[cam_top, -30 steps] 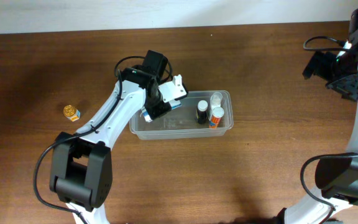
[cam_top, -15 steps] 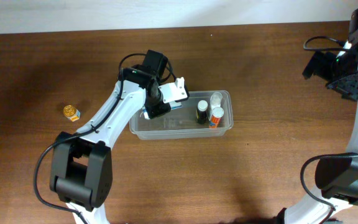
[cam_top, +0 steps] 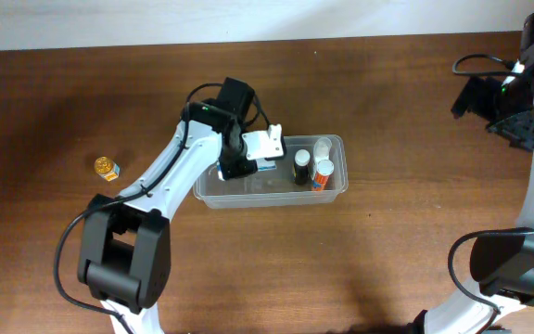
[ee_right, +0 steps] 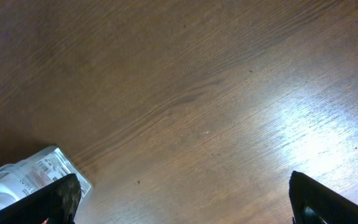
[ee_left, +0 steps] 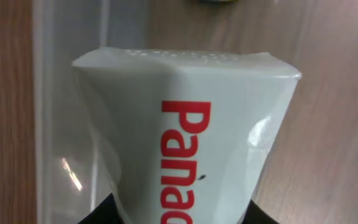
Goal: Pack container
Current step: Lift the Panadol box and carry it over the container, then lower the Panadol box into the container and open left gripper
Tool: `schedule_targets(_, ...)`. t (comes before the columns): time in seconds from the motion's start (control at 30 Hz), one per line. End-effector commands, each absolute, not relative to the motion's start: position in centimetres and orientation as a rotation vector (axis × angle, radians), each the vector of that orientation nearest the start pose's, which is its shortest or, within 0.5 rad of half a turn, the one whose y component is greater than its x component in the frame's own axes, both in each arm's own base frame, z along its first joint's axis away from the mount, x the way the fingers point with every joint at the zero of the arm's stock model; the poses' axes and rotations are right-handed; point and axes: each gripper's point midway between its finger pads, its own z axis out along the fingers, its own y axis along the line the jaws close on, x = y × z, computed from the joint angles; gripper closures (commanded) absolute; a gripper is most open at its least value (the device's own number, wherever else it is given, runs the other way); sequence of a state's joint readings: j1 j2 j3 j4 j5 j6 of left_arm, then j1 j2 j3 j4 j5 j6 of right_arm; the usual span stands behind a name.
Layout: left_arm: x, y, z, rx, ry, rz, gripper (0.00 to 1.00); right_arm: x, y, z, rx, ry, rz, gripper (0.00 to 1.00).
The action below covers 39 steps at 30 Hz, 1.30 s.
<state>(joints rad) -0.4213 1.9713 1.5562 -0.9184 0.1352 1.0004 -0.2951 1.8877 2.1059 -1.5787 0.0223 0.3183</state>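
Observation:
The clear plastic container [cam_top: 336,187] sits mid-table. Inside it at the right stand a dark bottle [cam_top: 301,165], an orange-and-white bottle [cam_top: 323,173] and a clear-capped bottle [cam_top: 323,147]. My left gripper [cam_top: 262,153] is shut on a white packet with red lettering [ee_left: 185,137] and holds it over the container's left half, whose wall [ee_left: 42,124] shows in the left wrist view. My right gripper [cam_top: 513,125] is open and empty, high at the far right over bare table; its fingertips [ee_right: 179,199] show wide apart.
A small orange-yellow bottle [cam_top: 107,167] stands on the table far left of the container. A clear item with a label [ee_right: 30,177] shows at the lower left of the right wrist view. The wall runs along the table's far edge.
My left gripper has moved a little to the right with the white packet, further over the container. The right arm has not moved.

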Motion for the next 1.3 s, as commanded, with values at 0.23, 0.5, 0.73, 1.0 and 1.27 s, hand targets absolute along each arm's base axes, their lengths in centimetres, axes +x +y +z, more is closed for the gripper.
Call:
schedule_targets(0.23, 37.3, -21.9, 7.7, 2.044, 2.000, -0.125, 0.64, 36.1, -11.5, 24.5, 0.898, 2.758, -0.039, 0.02)
schedule_targets(0.5, 36.0, -21.2, 7.4, 2.090, 2.035, -0.151, 0.64, 36.1, -11.5, 24.5, 0.898, 2.758, -0.039, 0.02)
schedule_targets(0.73, 35.8, -21.2, 7.3, 2.130, 1.995, -0.160, 0.64, 36.1, -11.5, 24.5, 0.898, 2.758, -0.039, 0.02)
schedule_targets(1.0, 34.7, -21.1, 5.8, 2.213, 1.929, -0.196, 0.64, 36.1, -11.5, 24.5, 0.898, 2.758, -0.039, 0.01)
schedule_targets(1.27, 34.7, -21.0, 4.0, 2.233, 1.953, -0.212, 0.64, 36.1, -11.5, 24.5, 0.898, 2.758, -0.039, 0.02)
